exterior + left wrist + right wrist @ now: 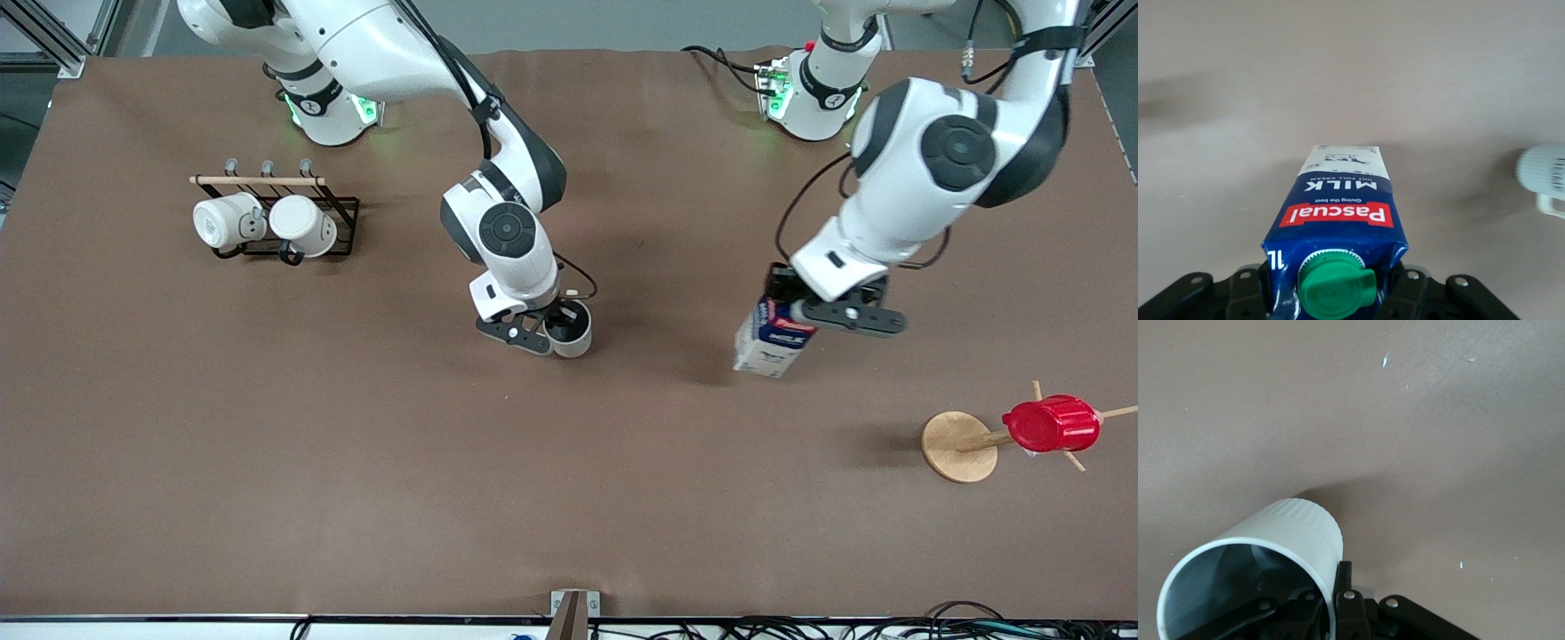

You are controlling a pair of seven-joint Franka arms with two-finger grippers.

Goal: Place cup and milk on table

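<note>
The off-white cup [573,336] stands about upright over the middle of the brown table [356,462]. My right gripper [557,322] is shut on its rim, one finger inside the grey interior and one outside. The right wrist view shows the cup [1291,533] with the right gripper [1328,587] pinching its wall. The dark blue milk [770,342] tilts over the table toward the left arm's end, and my left gripper [787,300] is shut on its top. In the left wrist view the milk [1338,213] shows its green cap and red label between the left gripper [1338,293]; the cup [1541,170] appears beside it.
A black wire rack [342,218] with two white mugs [267,222] lies toward the right arm's end, farther from the front camera. A wooden peg stand [958,446] carrying a red ribbed cup [1051,424] sits toward the left arm's end, nearer the camera.
</note>
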